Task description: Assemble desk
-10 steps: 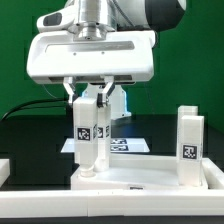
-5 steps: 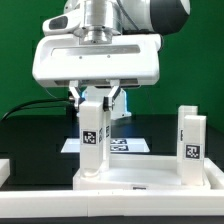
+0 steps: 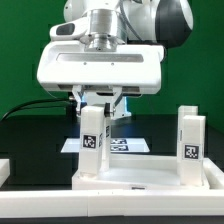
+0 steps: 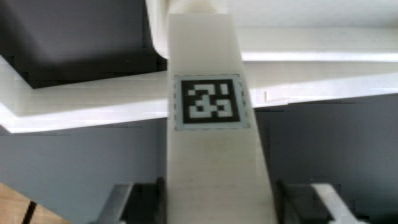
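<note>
In the exterior view we see the gripper (image 3: 100, 100) closed partway around an upright square leg (image 3: 92, 140), holding it vertical at the desk top's (image 3: 150, 177) corner toward the exterior view's left, probably to seat it; another leg (image 3: 189, 143) already stands opposite. In the wrist view, the held leg (image 4: 210, 130) is smooth white plastic bearing a square marker tag (image 4: 210, 101).
</note>
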Tool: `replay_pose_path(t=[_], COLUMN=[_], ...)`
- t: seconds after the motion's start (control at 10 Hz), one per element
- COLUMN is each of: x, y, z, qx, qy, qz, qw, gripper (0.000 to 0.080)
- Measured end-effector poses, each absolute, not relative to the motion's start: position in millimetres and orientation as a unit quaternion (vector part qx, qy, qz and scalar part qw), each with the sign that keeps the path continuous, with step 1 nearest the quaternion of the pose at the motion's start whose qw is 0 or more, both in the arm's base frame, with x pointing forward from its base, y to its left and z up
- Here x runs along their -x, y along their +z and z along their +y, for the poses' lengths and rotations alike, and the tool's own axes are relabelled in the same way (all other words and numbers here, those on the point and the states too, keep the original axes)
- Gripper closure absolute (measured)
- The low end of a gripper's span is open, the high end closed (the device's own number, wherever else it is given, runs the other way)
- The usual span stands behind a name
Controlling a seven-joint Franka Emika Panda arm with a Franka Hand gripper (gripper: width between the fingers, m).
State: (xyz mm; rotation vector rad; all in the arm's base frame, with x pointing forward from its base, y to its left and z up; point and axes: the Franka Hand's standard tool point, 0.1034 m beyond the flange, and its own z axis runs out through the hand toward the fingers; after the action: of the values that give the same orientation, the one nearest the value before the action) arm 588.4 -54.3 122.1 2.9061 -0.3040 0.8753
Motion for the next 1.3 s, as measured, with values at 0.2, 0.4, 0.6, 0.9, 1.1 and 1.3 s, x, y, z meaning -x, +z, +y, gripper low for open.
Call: replay_pose_path(t=[0.2, 0.4, 0.6, 0.9, 1.1, 1.3], x=[-588.6, -588.5, -588.5, -588.5, -588.5, -594.3], y=[122.0, 121.8, 121.7, 121.7, 121.6, 130.4], z=[-55.1, -55.2, -55.2, -55.2, -54.5, -53.5], qx=[-0.952, -0.952, -0.952, -0.952, -0.953, -0.963], qy=[0.286, 0.286, 0.285, 0.285, 0.283, 0.248], qz=[-0.100, -0.100, -0.100, -0.100, -0.100, -0.109], qw=[0.045, 0.045, 0.045, 0.045, 0.043, 0.005], gripper=[0.0444, 0.0184, 0.0157, 0.0150, 0.0150, 0.0150])
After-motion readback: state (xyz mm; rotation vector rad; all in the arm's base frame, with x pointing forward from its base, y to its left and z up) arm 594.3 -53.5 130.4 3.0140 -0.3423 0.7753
